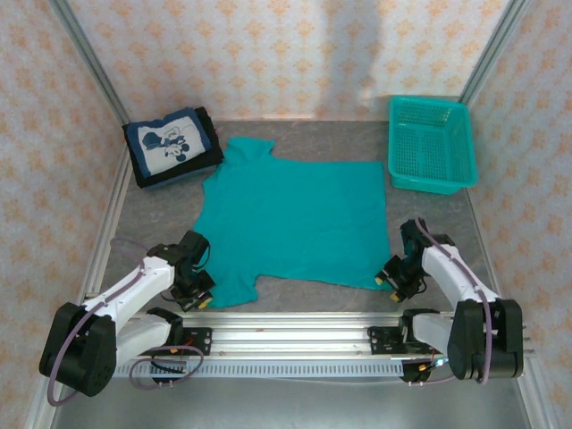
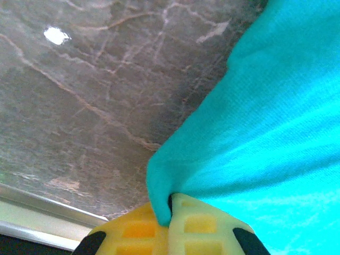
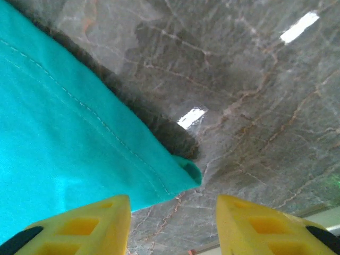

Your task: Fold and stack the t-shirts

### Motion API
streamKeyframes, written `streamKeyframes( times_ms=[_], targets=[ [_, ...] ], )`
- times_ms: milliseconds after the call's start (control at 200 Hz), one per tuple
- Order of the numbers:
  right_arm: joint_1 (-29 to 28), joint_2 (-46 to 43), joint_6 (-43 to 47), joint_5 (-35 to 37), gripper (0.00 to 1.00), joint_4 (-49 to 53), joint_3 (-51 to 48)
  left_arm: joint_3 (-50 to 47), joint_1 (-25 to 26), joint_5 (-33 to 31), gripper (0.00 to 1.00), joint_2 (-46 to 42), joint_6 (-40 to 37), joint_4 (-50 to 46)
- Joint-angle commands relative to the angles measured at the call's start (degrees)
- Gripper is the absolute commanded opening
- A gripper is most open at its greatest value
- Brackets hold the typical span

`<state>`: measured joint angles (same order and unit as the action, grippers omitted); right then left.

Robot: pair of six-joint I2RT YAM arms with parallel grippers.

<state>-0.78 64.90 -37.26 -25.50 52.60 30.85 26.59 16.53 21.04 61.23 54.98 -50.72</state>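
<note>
Grey marbled tabletop (image 1: pixel 295 138), patterned walls. Teal t-shirt (image 1: pixel 290 219) lies flat at centre, unfolded. Navy cartoon shirt (image 1: pixel 172 146) sits folded on black ones at 10 o'clock: done. Left gripper (image 2: pixel 170 212) pinches the teal shirt's 7 o'clock corner; right gripper (image 3: pixel 172 212), jaws spread, straddles its 5 o'clock hem corner. First fold likely pending.

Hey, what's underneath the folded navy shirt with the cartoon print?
Black cloth pokes out under the navy shirt along its right and near edges. The navy shirt covers the rest, so how many black pieces lie there cannot be told.
</note>
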Motion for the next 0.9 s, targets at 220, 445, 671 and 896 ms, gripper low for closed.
streamKeyframes(
  times_ms=[220,445,671,896],
  targets=[
    [-1.4,5.4,-4.3,4.0,0.14,-6.3,1.3,3.0,1.1,3.7,0.0,-0.6,-1.4,6.7],
    [-1.4,-0.8,-1.8,6.2,0.0,2.5,6.7,7.6,1.1,2.5,0.0,-4.9,-1.2,1.0],
    [-1.4,-1.8,0.5,7.3,0.0,7.1,12.3,11.9,-1.1,0.2,0.0,-8.6,-1.2,-4.4],
    [-1.4,1.8,2.6,7.6,0.0,6.8,17.2,20.1,-7.9,-0.1,0.0,-4.4,-7.0,-6.2]
  ],
)
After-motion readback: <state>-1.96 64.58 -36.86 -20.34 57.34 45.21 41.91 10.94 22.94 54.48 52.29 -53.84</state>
